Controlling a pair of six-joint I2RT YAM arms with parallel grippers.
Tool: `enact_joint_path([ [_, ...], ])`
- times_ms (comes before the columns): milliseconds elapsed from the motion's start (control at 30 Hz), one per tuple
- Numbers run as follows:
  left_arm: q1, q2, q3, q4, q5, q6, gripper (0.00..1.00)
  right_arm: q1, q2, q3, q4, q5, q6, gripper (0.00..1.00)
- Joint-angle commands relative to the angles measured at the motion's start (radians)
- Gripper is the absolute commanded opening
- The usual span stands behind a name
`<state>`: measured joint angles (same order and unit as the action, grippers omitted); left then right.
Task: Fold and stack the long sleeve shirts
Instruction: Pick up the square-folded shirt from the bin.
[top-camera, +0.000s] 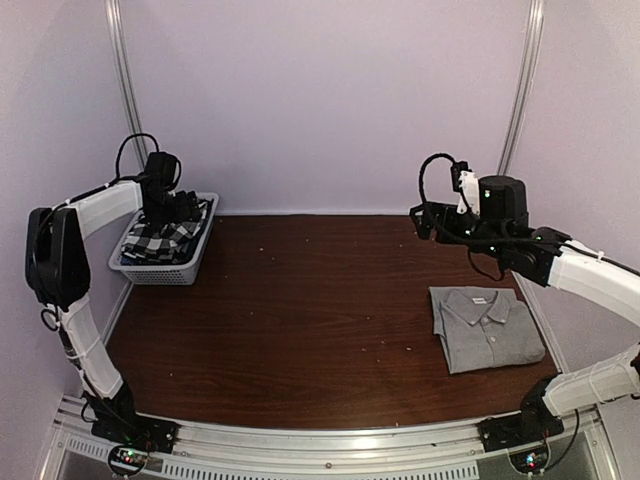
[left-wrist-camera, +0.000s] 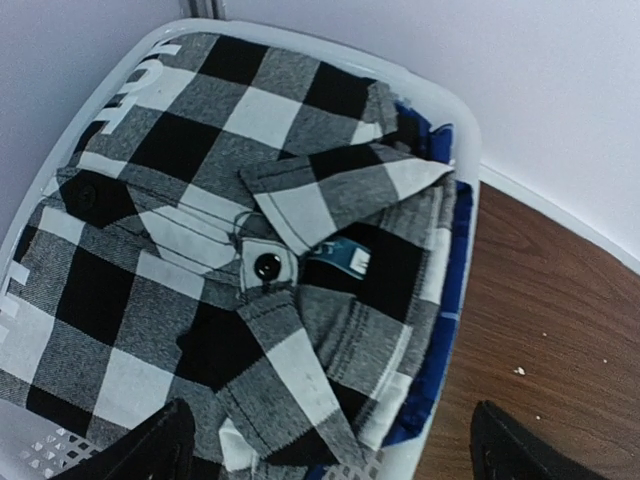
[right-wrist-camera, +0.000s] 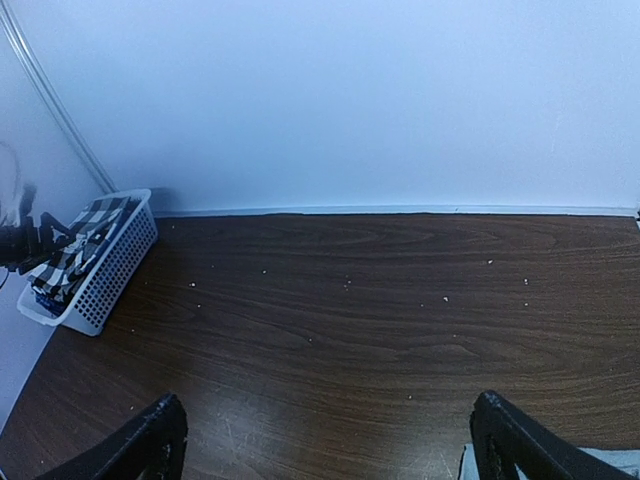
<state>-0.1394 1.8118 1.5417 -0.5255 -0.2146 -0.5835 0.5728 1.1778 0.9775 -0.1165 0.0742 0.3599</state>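
Top external view: a dark wooden table (top-camera: 300, 330) with pale walls on three sides and two white robot arms mounted at its near edge. At the far left corner sits a white plastic basket (top-camera: 150, 268) with perforated sides. A black-and-white large-check flannel shirt (left-wrist-camera: 200, 250) lies bundled in it, filling most of the basket. A plain grey collared shirt (top-camera: 488, 328) lies folded flat on the right side of the table, collar toward the back wall, well apart from the basket.

Left wrist view: the left gripper (left-wrist-camera: 325, 450) hangs just above the basket, its two dark fingers spread wide and holding nothing. The flannel's collar is uppermost, with a black button (left-wrist-camera: 266, 266) and a small teal tag (left-wrist-camera: 345, 255) beside it. White block lettering (left-wrist-camera: 135, 85) runs along the shirt's far left edge. A blue fabric (left-wrist-camera: 445, 300) shows beneath the flannel along the basket's right wall.

Right wrist view: the right gripper (right-wrist-camera: 325, 445) is raised over bare tabletop beyond the grey shirt, fingers wide apart with nothing between them, facing the back wall. Small pale specks dot the wood.
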Motion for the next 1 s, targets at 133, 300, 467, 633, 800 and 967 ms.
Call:
enact_joint_path([
  [133, 0.096, 0.129, 0.026, 0.037, 0.044, -0.048, 0.89, 0.001, -0.009, -0.004, 0.003, -0.045, -0.012, 1.00],
  [300, 0.106, 0.186, 0.032, 0.046, 0.039, -0.031, 0.72, 0.002, -0.007, -0.014, 0.000, -0.051, -0.013, 1.00],
  [467, 0.106, 0.173, 0.034, 0.054, 0.037, -0.020, 0.34, 0.002, -0.005, -0.020, 0.010, -0.058, -0.010, 1.00],
  [633, 0.101, 0.114, 0.049, 0.053, 0.044, 0.015, 0.00, 0.002, -0.004, -0.029, 0.020, -0.062, -0.001, 1.00],
  [800, 0.049, 0.030, 0.079, 0.053, 0.030, 0.090, 0.00, 0.002, 0.000, -0.030, 0.027, -0.063, 0.002, 1.00],
  [967, -0.075, -0.053, 0.115, 0.053, -0.006, 0.168, 0.00, 0.002, 0.009, -0.026, 0.041, -0.063, 0.003, 1.00],
])
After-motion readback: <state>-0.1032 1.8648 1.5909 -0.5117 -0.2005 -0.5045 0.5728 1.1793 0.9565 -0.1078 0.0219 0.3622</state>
